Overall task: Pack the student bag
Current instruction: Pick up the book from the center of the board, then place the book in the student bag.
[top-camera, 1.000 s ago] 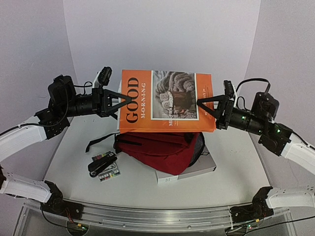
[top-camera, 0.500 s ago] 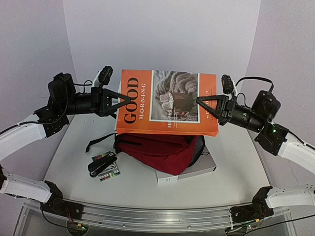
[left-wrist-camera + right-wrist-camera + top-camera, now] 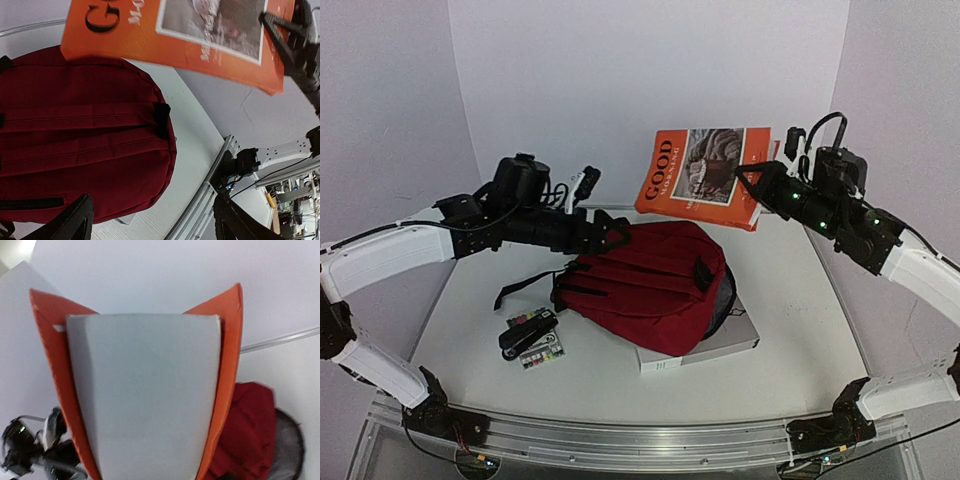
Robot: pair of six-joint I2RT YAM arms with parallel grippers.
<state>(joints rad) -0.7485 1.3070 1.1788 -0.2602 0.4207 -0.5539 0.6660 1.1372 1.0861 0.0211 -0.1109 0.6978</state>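
Note:
The student bag (image 3: 650,285) is a dark red backpack lying flat in the middle of the table, its grey-lined mouth (image 3: 725,290) facing right. My right gripper (image 3: 752,186) is shut on the right edge of an orange "GOOD MORNING" book (image 3: 700,178), holding it tilted in the air behind the bag. The right wrist view is filled by the book's page edges (image 3: 145,400) between its orange covers. My left gripper (image 3: 612,236) hovers open over the bag's upper left corner, holding nothing. In the left wrist view its fingers (image 3: 75,222) stand wide apart above the bag (image 3: 75,140), with the book (image 3: 175,35) beyond.
A white book (image 3: 720,350) lies under the bag's near right corner. A black stapler and a small colourful case (image 3: 532,338) sit left of the bag, beside a black strap (image 3: 515,290). Walls enclose the table on three sides.
My left gripper let go of the book's left edge, opened and dropped toward the bag. My right gripper carried the book alone up and to the back right, tilting it.

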